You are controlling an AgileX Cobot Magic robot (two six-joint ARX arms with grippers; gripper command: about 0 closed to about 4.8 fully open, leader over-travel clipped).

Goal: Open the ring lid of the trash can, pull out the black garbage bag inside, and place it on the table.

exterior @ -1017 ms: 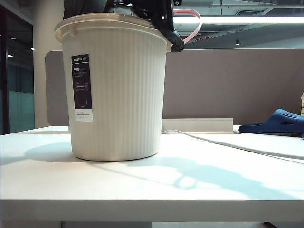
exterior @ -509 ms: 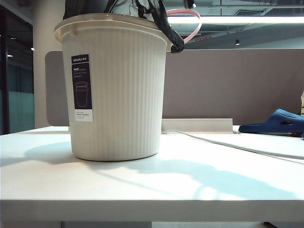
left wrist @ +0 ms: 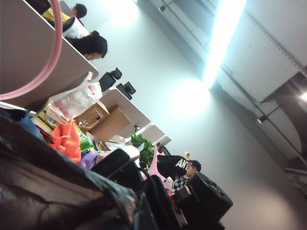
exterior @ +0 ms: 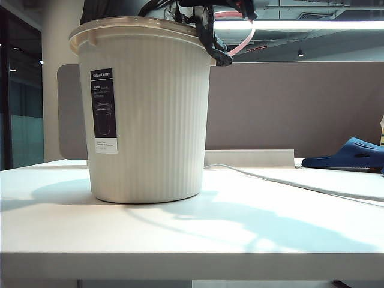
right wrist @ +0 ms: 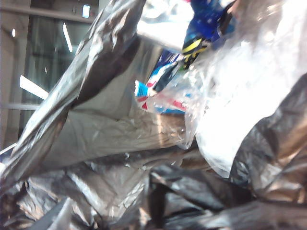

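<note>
The left gripper's fingers are closed, hidden above the trash can [exterior: 147, 114]; on what, I cannot tell. The right gripper [exterior: 246, 8] has moved in over the can's mouth, its fingers unreadable. The ring lid [exterior: 243, 37] stays lifted. The black garbage bag [right wrist: 144, 191] remains inside the can, not yet on the desk [exterior: 198, 240].

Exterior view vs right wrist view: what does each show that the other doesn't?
Exterior only: the whole trash can on the table, the ring lid lifted off behind its rim, a blue slipper at far right. Right wrist only: colourful wrappers inside the opened bag. Both: the black garbage bag, just a scrap hanging over the rim outside. Neither shows a hand clearly.
</note>
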